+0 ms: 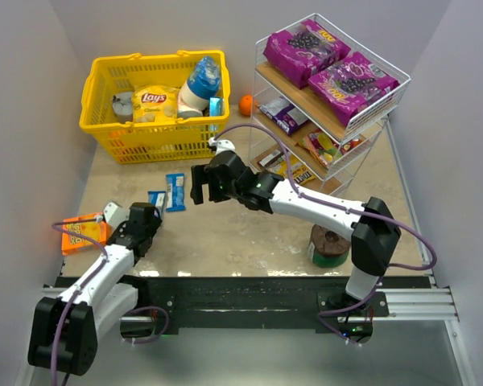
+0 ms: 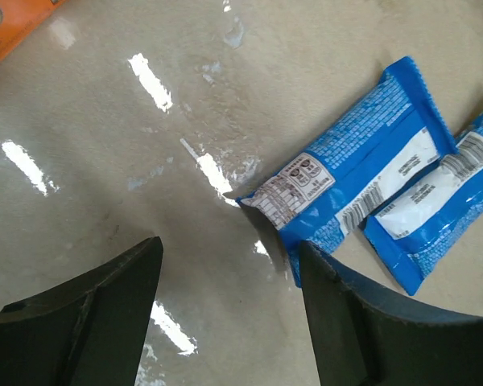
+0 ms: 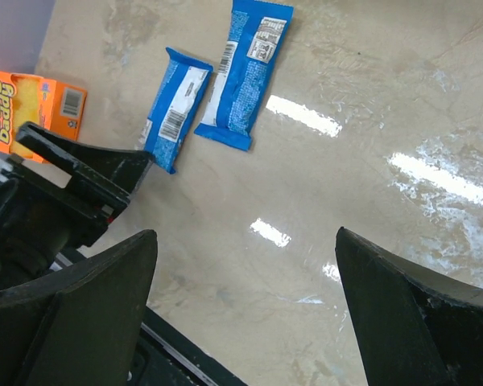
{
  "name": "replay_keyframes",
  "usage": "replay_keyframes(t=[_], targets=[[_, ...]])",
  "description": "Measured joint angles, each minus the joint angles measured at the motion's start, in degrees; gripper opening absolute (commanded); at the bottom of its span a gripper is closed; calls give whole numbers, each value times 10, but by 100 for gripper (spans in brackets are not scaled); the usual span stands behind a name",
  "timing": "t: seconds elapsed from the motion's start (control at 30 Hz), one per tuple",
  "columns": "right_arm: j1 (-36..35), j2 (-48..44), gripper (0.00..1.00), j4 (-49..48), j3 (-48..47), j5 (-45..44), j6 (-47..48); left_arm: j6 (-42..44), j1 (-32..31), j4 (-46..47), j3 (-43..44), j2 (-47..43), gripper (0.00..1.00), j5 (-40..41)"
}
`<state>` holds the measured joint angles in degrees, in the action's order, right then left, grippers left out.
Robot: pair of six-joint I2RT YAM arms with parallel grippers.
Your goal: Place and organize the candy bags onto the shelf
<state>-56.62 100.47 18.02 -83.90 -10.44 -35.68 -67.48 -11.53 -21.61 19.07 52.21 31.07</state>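
Reaching leftward from its base at the near right, the right arm (image 1: 306, 201) bends at a raised elbow and stretches its forearm across the tabletop (image 1: 249, 241), wrist tilted down. Its jaws stand spread wide and empty above bare surface. The left arm (image 1: 105, 273) extends forward and slightly right, wrist low. Its jaws are parted with nothing between them, and one finger (image 2: 346, 330) is just beside the corner of the nearer of two blue candy packets (image 2: 362, 173). Both packets lie flat, side by side, between the two wrists. Two purple bags (image 1: 304, 50) rest on the top tier of the shelf (image 1: 310, 106) at far right, with smaller packets on the tiers below.
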Motion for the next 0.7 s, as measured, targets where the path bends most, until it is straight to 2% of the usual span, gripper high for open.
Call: replay_keyframes(t=[0.23,0.57,0.7], targets=[[6,-21,95,-13,17,9,-4,9,74,139,-46,-3,72,-89],[17,-49,95,-21,56,10,-4,-24,87,259,-87,6,67,-160],[19,-56,95,-24,61,10,-4,-34,88,284,-99,9,60,-167]])
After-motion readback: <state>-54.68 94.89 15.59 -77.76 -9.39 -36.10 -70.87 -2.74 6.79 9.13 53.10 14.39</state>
